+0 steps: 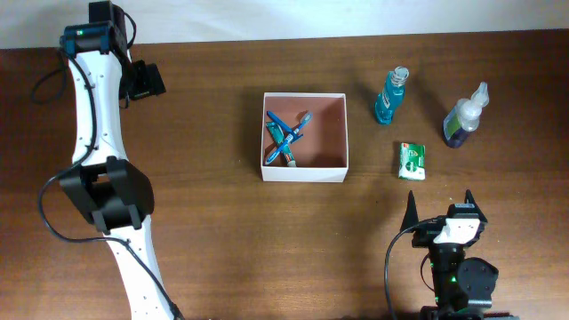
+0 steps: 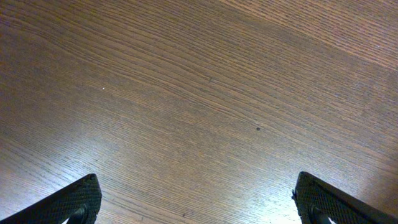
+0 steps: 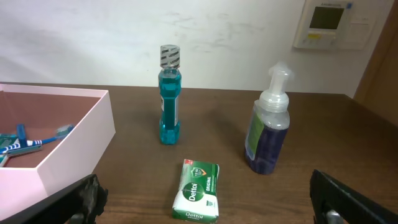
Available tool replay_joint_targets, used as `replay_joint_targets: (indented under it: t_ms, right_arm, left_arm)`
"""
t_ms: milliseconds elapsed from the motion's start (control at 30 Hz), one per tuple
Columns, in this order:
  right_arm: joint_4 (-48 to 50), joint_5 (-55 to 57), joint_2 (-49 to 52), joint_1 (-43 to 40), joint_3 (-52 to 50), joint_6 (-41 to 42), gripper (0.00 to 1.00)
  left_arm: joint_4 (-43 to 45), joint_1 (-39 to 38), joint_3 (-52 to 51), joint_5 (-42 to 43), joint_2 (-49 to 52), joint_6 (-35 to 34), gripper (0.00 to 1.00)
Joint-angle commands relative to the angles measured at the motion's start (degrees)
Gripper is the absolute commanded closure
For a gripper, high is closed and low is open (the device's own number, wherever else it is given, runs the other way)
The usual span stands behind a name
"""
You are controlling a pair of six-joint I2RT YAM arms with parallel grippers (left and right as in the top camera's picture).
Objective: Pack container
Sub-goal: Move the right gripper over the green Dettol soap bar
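Right gripper [image 1: 440, 197] wide open and empty (left gripper [image 2: 196, 199] likewise), soap [image 3: 198, 198] just ahead, toothbrush [image 3: 46, 138] lying inside container [image 1: 304, 174]

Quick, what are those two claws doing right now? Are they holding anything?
Left gripper: open, holding nothing.
Right gripper: open, holding nothing.
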Motion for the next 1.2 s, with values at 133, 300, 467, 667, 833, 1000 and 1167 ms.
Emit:
replay_joint_targets:
  t_ms: [133,300,467,667,833,1000,1167]
  right_arm:
    - [-0.2,-0.7,-0.5,0.3,-0.3,-0.4,0.02]
    - [-0.2,-0.8,-0.5,0.3,-0.3,-0.4,0.02]
    - [3.1,-4.9,-0.5,0.3,-0.3,-0.3,0.02]
    - [4.5,-14.9,-0.5,0.3,-0.3,-0.3,0.02]
    - [16.1,-27.7,-0.5,0.3,-0.3,-0.3,0.02]
    - [25.7,-28.1,-0.5,0.3,0.4,0.3,0.02]
    - [24.0,-27.3,-0.1,0.3,5.7,0.3,0.02]
  left_arm:
    - [0.2,0.3,-0.3,-0.7,-1.0,0.3,0.01]
    - [0.2,0.2,-0.3,-0.7,-1.0,0.3,0.01]
    - [0.2,0.3,-0.3,-0.7,-1.0,0.3,0.01]
    - [0.2,0.2,-0.3,-0.7,-1.0,0.3,0.01]
    - [0.2,0.3,-0.3,-0.7,-1.0,0.3,0.01]
    - [0.2,0.2,-0.3,-0.7,-1.0,0.3,0.01]
    - [0.2,0.3,-0.3,-0.7,-1.0,0.3,0.01]
